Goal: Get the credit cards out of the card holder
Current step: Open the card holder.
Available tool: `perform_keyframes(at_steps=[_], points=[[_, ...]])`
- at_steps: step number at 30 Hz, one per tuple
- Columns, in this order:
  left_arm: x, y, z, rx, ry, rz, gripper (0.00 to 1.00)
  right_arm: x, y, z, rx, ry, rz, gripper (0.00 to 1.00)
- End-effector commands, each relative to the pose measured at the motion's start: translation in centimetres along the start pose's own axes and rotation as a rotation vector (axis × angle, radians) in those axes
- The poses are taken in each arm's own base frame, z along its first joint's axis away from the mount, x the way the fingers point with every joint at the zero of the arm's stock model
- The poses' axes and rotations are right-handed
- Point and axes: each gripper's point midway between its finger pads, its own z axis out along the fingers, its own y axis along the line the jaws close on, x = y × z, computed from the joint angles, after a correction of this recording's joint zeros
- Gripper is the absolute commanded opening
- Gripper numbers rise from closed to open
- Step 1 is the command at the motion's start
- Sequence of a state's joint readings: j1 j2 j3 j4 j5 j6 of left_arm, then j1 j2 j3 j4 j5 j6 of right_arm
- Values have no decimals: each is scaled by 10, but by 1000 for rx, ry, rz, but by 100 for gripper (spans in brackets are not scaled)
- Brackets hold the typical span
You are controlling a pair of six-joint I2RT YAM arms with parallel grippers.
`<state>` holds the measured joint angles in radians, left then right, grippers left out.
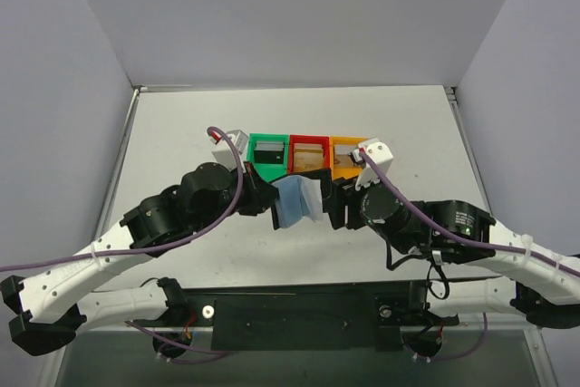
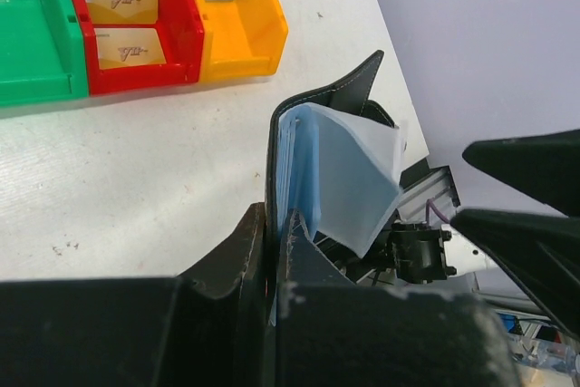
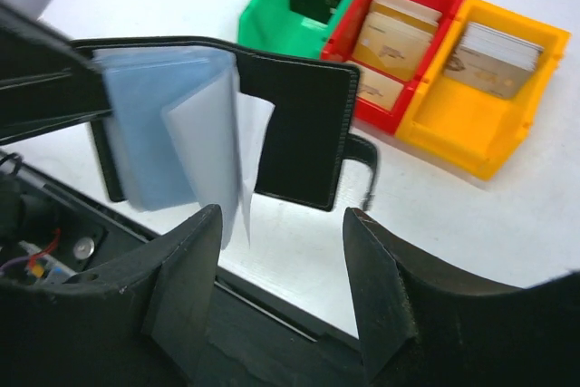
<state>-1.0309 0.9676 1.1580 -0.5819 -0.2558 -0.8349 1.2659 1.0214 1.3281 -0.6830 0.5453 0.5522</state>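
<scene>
One black card holder [image 1: 297, 201] fanned open, pale blue inside, pinched in left claw [image 2: 275, 242]. Right claw [image 3: 281, 215] half open, empty. Three bins [image 1: 308, 138] toward far edge.

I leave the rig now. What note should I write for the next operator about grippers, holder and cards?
Left gripper: shut on the card holder, held open.
Right gripper: open beside the pale sleeves, gripping nothing.
Done: cards lie in the green bin, red bin and orange bin.
Left: cannot tell whether the sleeves hold cards; check and pull any.
</scene>
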Motion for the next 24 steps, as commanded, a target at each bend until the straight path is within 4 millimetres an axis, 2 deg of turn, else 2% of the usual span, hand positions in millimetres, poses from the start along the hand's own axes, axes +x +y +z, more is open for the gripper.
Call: perform_keyframes(at_steps=[1, 5, 10, 18, 24], points=[[-10, -9, 1, 21, -42, -41, 0, -4, 33, 1, -65, -10, -64, 52], [-11, -15, 4, 34, -41, -67, 0, 4, 55, 12, -74, 27, -113, 52], [-13, -20, 3, 52, -45, -88, 0, 8, 66, 23, -55, 36, -126, 53], [-11, -25, 3, 80, -34, -104, 0, 4, 64, 32, 3, 14, -132, 53], [-12, -27, 0, 100, -40, -112, 0, 9, 55, 37, 23, 32, -126, 48]])
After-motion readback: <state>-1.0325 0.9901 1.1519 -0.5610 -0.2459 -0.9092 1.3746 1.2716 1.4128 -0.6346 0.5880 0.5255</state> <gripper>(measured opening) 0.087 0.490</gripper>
